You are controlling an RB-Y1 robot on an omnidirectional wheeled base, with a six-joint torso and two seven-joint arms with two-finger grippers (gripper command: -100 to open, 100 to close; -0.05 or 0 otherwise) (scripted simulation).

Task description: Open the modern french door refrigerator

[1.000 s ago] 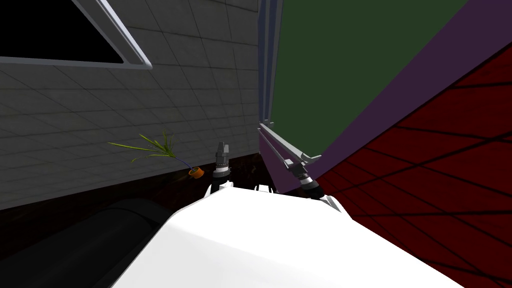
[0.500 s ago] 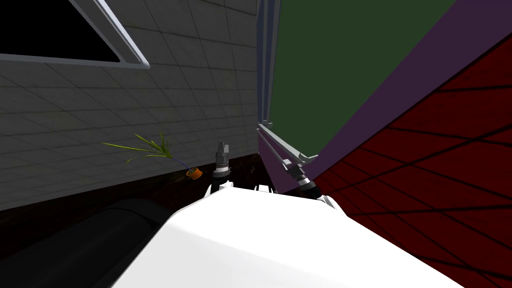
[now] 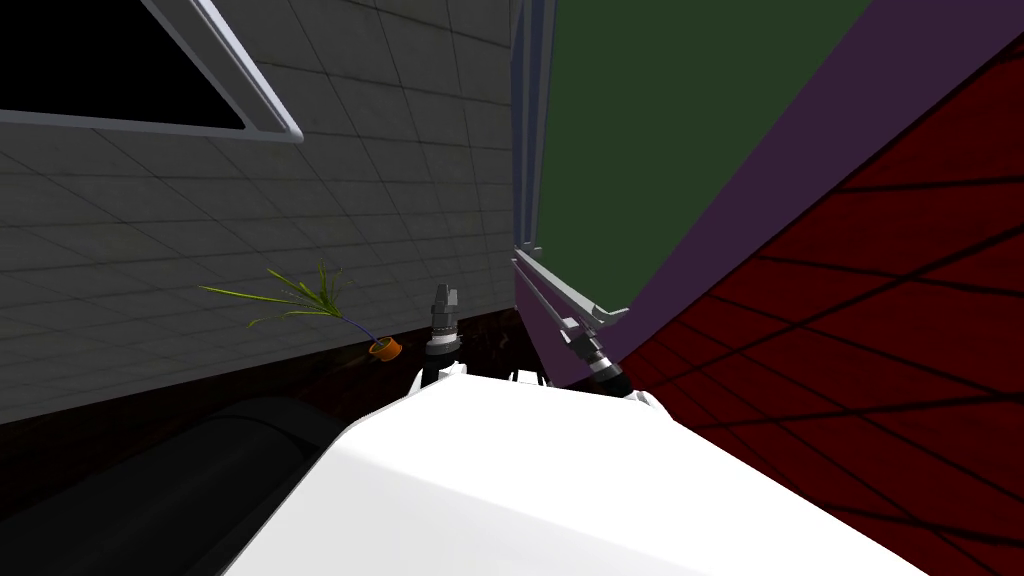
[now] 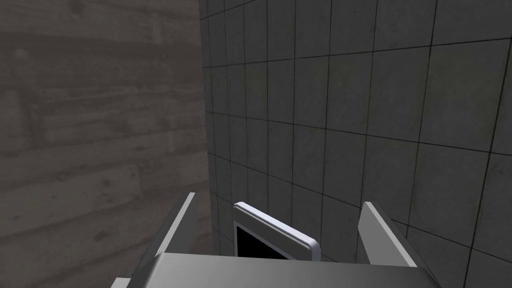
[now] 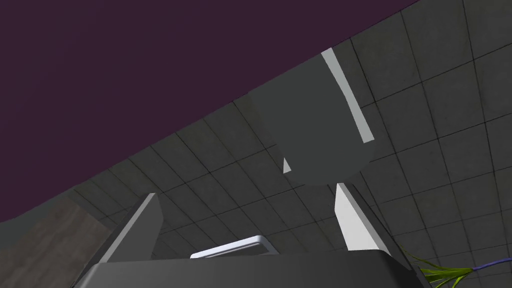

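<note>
The refrigerator shows as a tall purple face (image 3: pixel 720 220) beside a dark green panel (image 3: pixel 650 130), right of centre in the head view. A light grey bar handle (image 3: pixel 560 288) runs along the purple face's lower edge. My right gripper (image 3: pixel 572 326) sits right at that bar's near end. In the right wrist view the right gripper (image 5: pixel 245 190) is open with nothing between its fingers, the purple face (image 5: pixel 125 90) to one side. A dark grey rounded shape (image 5: pixel 310 130) with a pale strip lies beyond the fingertips. My left gripper (image 3: pixel 445 297) points at the tiled wall and stands open (image 4: pixel 278 198).
A grey tiled wall (image 3: pixel 200 230) runs along the left, with a light-framed window (image 3: pixel 270 110) opening on a black area. A green plant in an orange pot (image 3: pixel 386 348) stands at the wall's foot, close to my left arm. A dark red wall (image 3: pixel 880 380) spreads to the right.
The whole head picture has drifted slightly left, so I have turned or shifted a little. My right forearm has drawn in slightly along the handle. Both grippers stay open.
</note>
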